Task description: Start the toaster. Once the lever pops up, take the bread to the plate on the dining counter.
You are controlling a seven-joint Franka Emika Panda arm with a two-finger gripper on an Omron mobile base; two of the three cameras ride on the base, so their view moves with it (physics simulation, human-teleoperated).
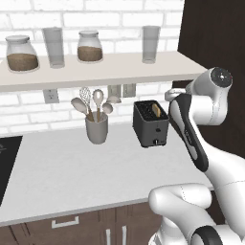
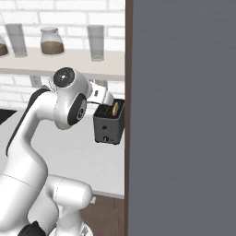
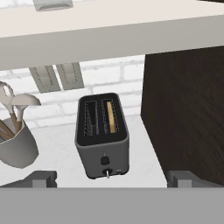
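The dark toaster point(image 1: 150, 125) point(image 2: 109, 125) point(image 3: 103, 140) stands on the white worktop against the brick wall. A tan slice of bread point(image 1: 156, 110) point(image 2: 115, 109) point(image 3: 111, 116) stands on edge in its right slot; the left slot is empty. On the narrow front face I see a dark lever point(image 3: 105, 160) above a small pale knob point(image 3: 107, 173). My gripper point(image 3: 113, 178) hovers above and in front of the toaster, open, with nothing between its fingertips point(image 3: 43, 177). The plate and the dining counter are out of view.
A grey utensil holder point(image 1: 96, 128) point(image 3: 15, 146) with spoons and a whisk stands left of the toaster. A shelf point(image 1: 95, 72) with jars and glasses hangs low overhead. A tall dark cabinet side point(image 3: 183, 109) point(image 2: 184, 115) rises close on the toaster's right. A black cooktop point(image 1: 7, 162) lies far left.
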